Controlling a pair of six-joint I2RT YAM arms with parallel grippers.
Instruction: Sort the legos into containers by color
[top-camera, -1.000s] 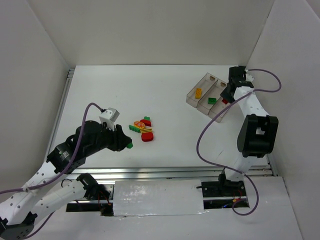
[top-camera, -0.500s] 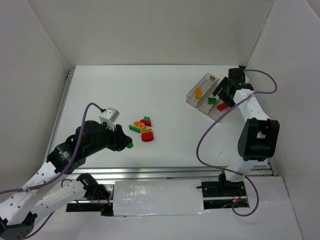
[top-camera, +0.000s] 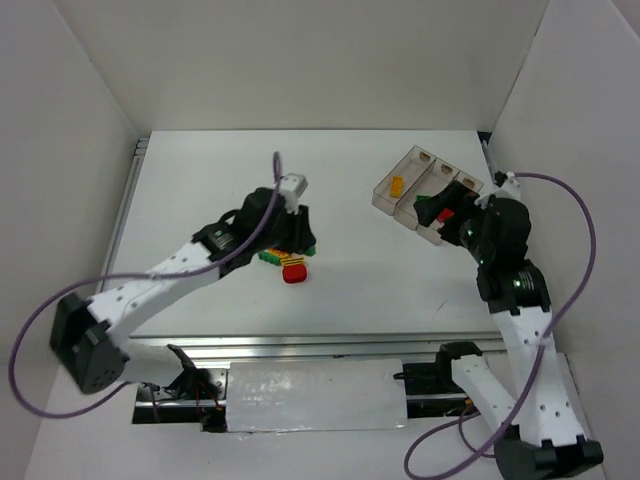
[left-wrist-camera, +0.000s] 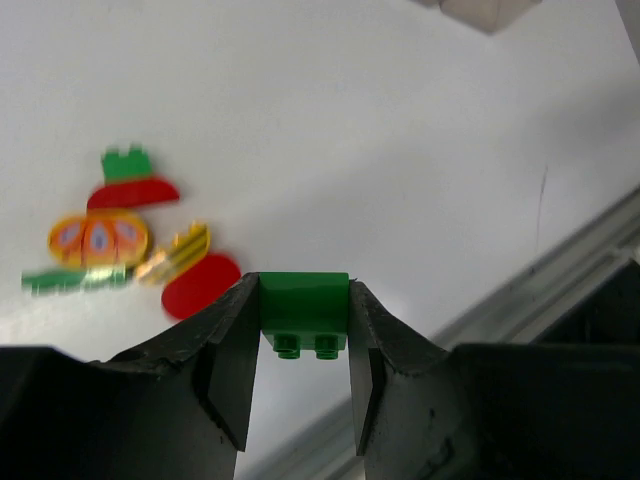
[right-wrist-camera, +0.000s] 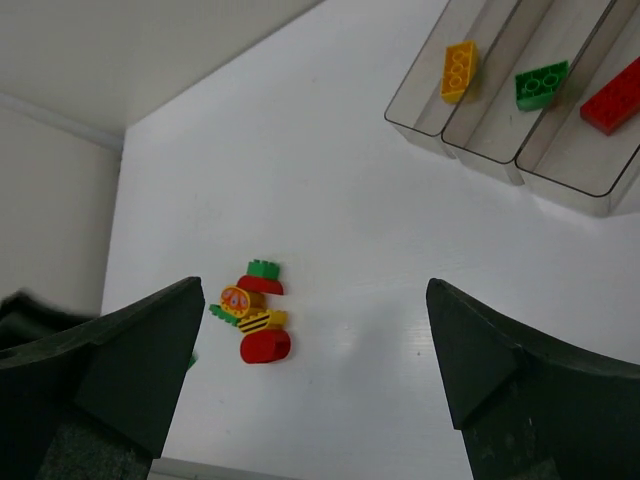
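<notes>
My left gripper (left-wrist-camera: 303, 290) is shut on a small green lego (left-wrist-camera: 303, 308), studs facing the camera. In the top view it (top-camera: 303, 238) passes well above the loose pile of red, green and yellow legos (top-camera: 287, 263) at mid-table. The pile also shows in both wrist views (left-wrist-camera: 125, 235) (right-wrist-camera: 255, 315). The clear three-compartment container (right-wrist-camera: 470, 150) stands at the back right (top-camera: 385, 193). It holds a yellow lego (right-wrist-camera: 458, 70), a green one (right-wrist-camera: 541, 84) and a red one (right-wrist-camera: 612, 95), one per compartment. My right gripper (right-wrist-camera: 315, 290) is open and empty, just near of the tray (top-camera: 447, 215).
White walls close in the table on the left, back and right. A metal rail (top-camera: 300, 345) runs along the near edge and also shows in the left wrist view (left-wrist-camera: 560, 270). Cables loop from both arms.
The left arm swung right and forward to the pile, still holding the green lego. The right gripper opened, left the red lego in the tray and drew back.
</notes>
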